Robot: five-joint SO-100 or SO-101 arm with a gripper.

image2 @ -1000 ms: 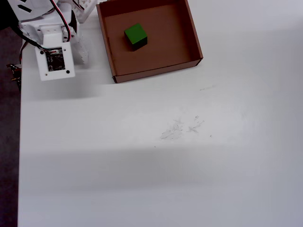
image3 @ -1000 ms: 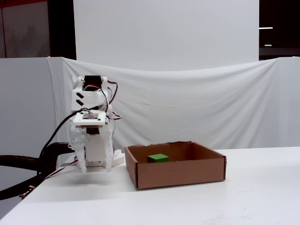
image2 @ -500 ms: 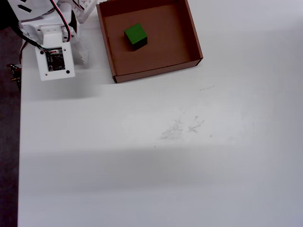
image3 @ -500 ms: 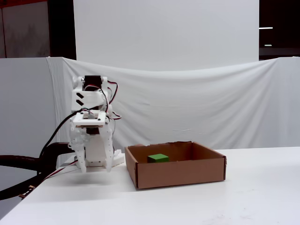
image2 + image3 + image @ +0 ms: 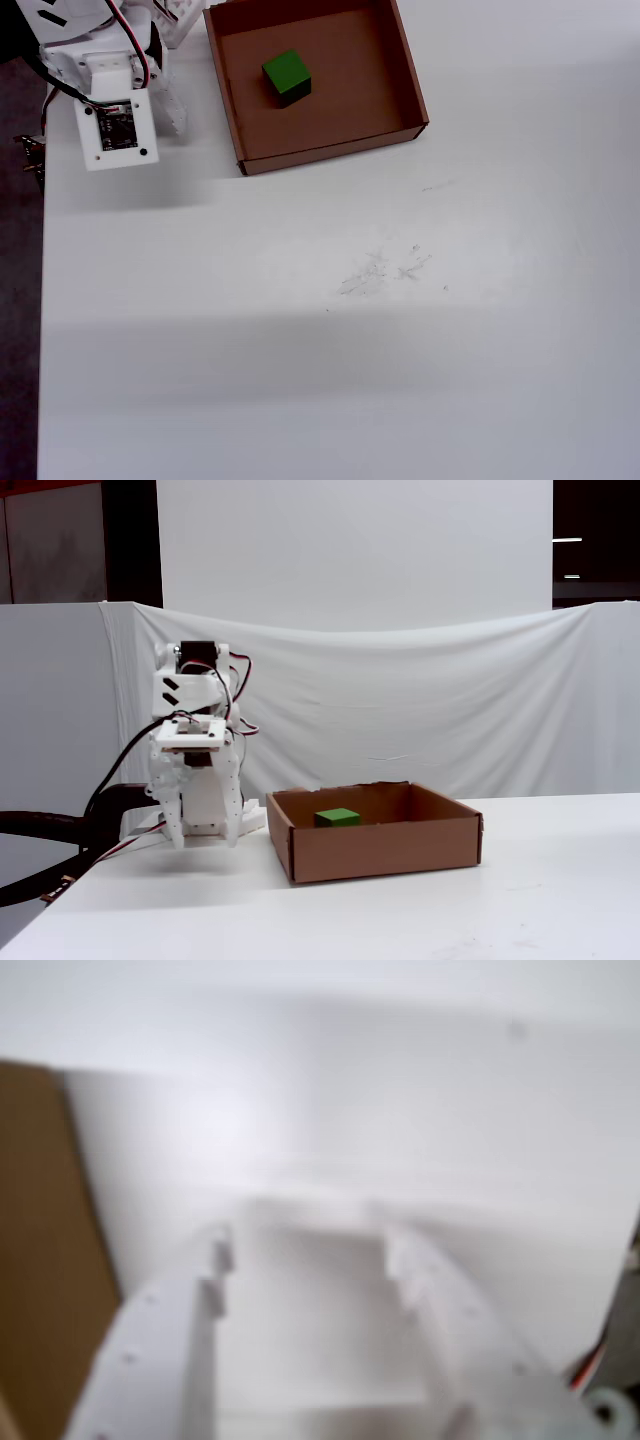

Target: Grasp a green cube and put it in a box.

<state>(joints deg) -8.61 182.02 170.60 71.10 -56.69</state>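
- White tabletop point(image 5: 330, 330) lies bare in the overhead view's foreground, scuffed near centre.
- The box point(image 5: 411, 85) sits at 12 o'clock in that view; the green cube point(image 5: 286, 76) rests on its floor, toward the 10 o'clock corner.
- The tool point(image 5: 305, 1250), empty with jaws parted, is folded down just beside the box at 10 o'clock.
- Judgement: the placing looks done; nothing remains but parking the arm.
- No brand, label or writing is readable.
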